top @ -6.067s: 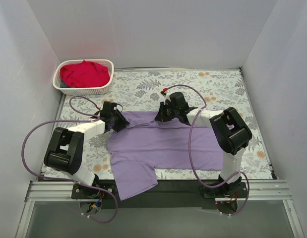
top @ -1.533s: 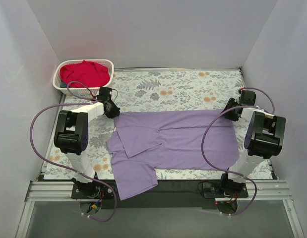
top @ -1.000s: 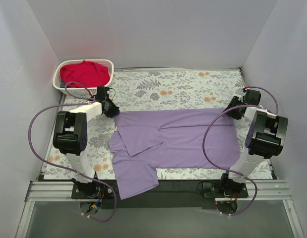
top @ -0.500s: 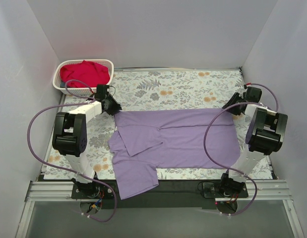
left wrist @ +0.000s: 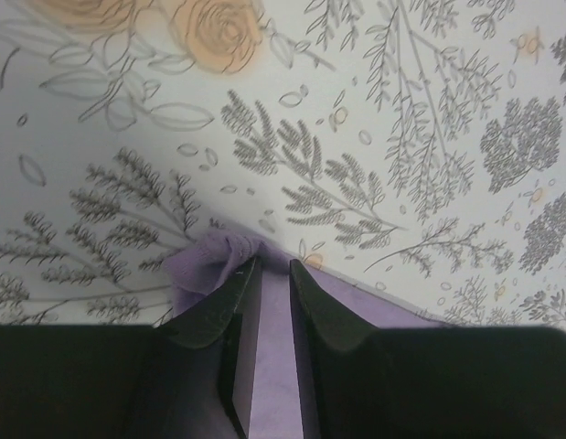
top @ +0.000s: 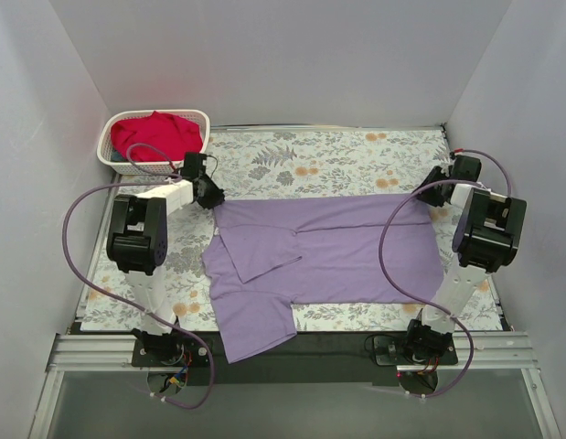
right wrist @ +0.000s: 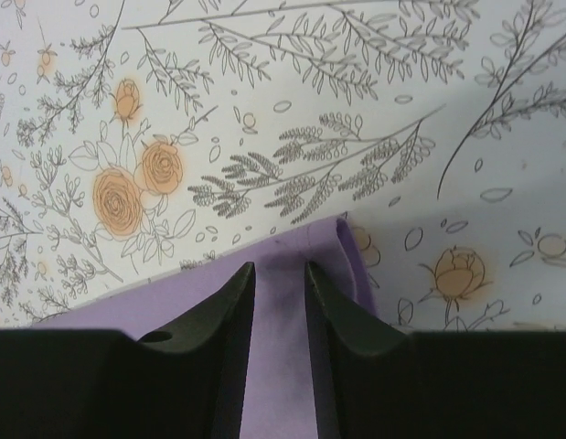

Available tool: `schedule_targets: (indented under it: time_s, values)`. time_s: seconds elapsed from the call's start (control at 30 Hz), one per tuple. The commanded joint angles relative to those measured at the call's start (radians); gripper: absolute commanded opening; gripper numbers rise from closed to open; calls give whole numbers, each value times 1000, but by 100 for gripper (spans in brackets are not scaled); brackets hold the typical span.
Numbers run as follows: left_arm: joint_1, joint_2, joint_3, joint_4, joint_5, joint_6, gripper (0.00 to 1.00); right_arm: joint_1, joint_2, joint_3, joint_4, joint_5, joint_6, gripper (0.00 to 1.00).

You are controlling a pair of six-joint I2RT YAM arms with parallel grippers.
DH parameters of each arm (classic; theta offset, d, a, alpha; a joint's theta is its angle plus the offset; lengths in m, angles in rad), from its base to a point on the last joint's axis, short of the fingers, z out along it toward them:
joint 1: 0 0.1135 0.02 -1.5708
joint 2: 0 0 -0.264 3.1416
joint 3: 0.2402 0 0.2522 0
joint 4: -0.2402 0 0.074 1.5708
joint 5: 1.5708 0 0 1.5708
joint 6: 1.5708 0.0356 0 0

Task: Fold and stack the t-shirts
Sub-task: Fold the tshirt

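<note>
The lavender t-shirt [top: 328, 247] lies spread across the floral table, with one sleeve folded over on its left part. My left gripper [top: 212, 196] is shut on its far left corner, and the cloth [left wrist: 196, 270] bunches at the tips of the gripper [left wrist: 272, 263]. My right gripper [top: 435, 194] is shut on the far right corner. There the hem [right wrist: 351, 261] curls beside the tips of the gripper [right wrist: 279, 267]. The far edge is stretched taut between the two. The red t-shirt [top: 154, 135] lies crumpled in the basket.
The white lattice basket [top: 118, 161] stands at the far left corner. The shirt's near left part [top: 255, 329] hangs over the table's front edge. White walls close in the left, right and far sides. Bare floral tabletop [top: 310, 165] lies beyond the shirt.
Both grippers have slid a little toward the far side, holding the shirt's corners. The shirt's far edge has moved with them and now lies straighter.
</note>
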Motion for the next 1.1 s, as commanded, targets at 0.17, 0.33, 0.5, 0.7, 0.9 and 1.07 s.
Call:
schedule_targets:
  time_s: [0.17,0.33,0.5,0.7,0.9,1.07]
  values:
    - [12,80,167,-53,-39,36,26,-9,82,131,-7,43,-43,31]
    - [-2,-73,158,-53,-37,77,46,8,-33,119,-59,44,-58,33]
    - [-37,-277,77,-129,-100,113,58,66,-249,33,-111,93,-74,40]
    - [-94,-570,-113,-289,-140,85,64,247,-490,-122,-245,203,-63,52]
    - [-198,-806,-365,-418,-143,-11,64,376,-691,-312,-321,245,-40,57]
    - [-232,-934,-554,-496,-112,-99,64,412,-869,-475,-380,260,-48,58]
